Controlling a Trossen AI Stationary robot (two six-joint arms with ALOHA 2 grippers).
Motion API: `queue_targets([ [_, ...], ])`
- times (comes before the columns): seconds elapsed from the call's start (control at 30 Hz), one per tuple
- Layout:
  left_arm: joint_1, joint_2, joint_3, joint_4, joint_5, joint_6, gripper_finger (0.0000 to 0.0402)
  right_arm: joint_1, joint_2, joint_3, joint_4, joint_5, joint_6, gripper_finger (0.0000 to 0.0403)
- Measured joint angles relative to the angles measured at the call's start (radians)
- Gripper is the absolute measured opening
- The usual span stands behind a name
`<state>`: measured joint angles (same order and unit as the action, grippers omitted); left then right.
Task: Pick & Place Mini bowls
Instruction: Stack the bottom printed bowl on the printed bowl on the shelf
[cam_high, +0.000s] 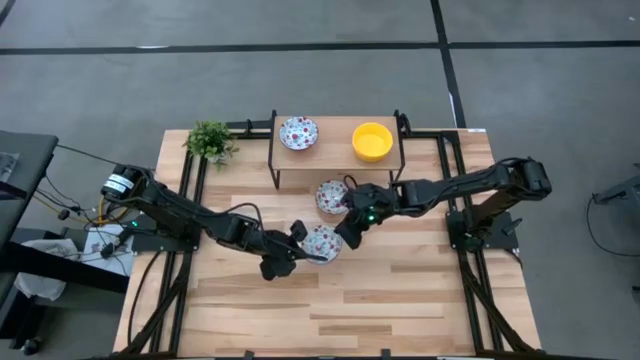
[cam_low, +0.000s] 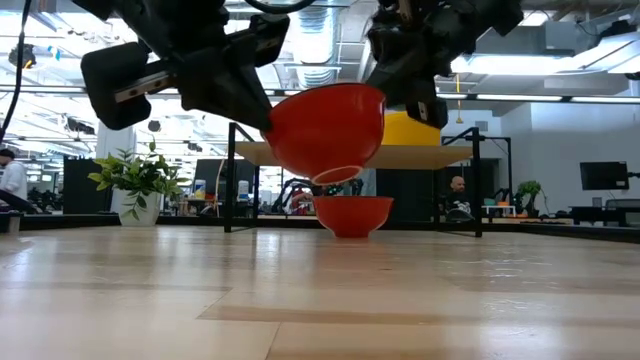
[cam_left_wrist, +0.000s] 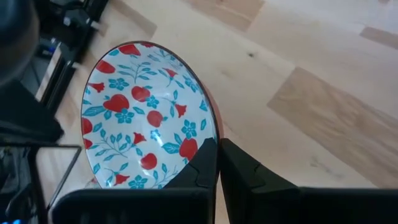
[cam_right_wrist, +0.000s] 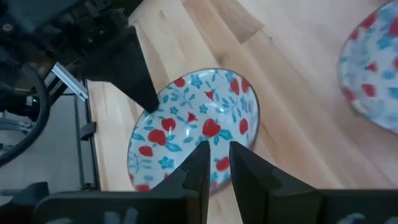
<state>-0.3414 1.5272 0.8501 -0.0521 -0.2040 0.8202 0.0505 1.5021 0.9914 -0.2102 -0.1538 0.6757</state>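
A floral mini bowl (cam_high: 322, 243), white inside with red and blue flowers and red outside (cam_low: 325, 130), hangs above the table's middle between both grippers. My left gripper (cam_high: 300, 250) is shut on its left side and my right gripper (cam_high: 346, 234) is slightly open near its far right side. A second floral bowl (cam_high: 332, 196) stands on its foot on the table just behind it. On the small shelf (cam_high: 340, 160) at the far edge sit a third floral bowl (cam_high: 298, 132) and a yellow bowl (cam_high: 372, 141). My left gripper pinches the bowl's rim (cam_left_wrist: 211, 140), one finger (cam_left_wrist: 200, 169) inside the bowl and one outside. It comes slanting down from the table's left. The bowl is lifted clear of the table and tilted. My right gripper is slightly open near the opposite rim (cam_right_wrist: 219, 149), with nothing held between its two fingers (cam_right_wrist: 198, 163). It comes slanting down from the table's far right. The bowl hangs tilted between the two grippers, clear of the table.
A small green potted plant (cam_high: 210, 142) stands at the table's far left corner. The shelf's dark frame (cam_high: 274, 150) rises along the far edge. Bare wood (cam_high: 330, 310) lies toward the near edge.
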Motion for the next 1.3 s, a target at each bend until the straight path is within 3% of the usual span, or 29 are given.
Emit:
queue_targets([
  [0.27, -0.005, -0.020, 0.002, 0.001, -0.087, -0.119, 0.0007, 0.015, -0.191, -0.001, -0.057, 0.167, -0.095, 0.0050],
  [0.5, 0.028, -0.150, 0.017, -0.045, -0.153, -0.190, 0.0007, 0.108, -0.400, 0.000, -0.161, 0.416, -0.240, 0.0043],
  [0.73, 0.100, -0.240, 0.123, -0.193, -0.249, -0.197, 0.0007, 0.214, -0.543, -0.001, -0.319, 0.654, -0.235, 0.0035],
  [0.93, 0.196, -0.245, 0.274, -0.329, -0.274, -0.174, 0.0007, 0.245, -0.604, -0.001, -0.399, 0.655, -0.231, 0.0029],
  [1.3, 0.496, -0.236, 0.402, -0.341, -0.234, 0.001, 0.0007, 0.196, -0.654, -0.001, -0.425, 0.714, -0.293, 0.0015],
])
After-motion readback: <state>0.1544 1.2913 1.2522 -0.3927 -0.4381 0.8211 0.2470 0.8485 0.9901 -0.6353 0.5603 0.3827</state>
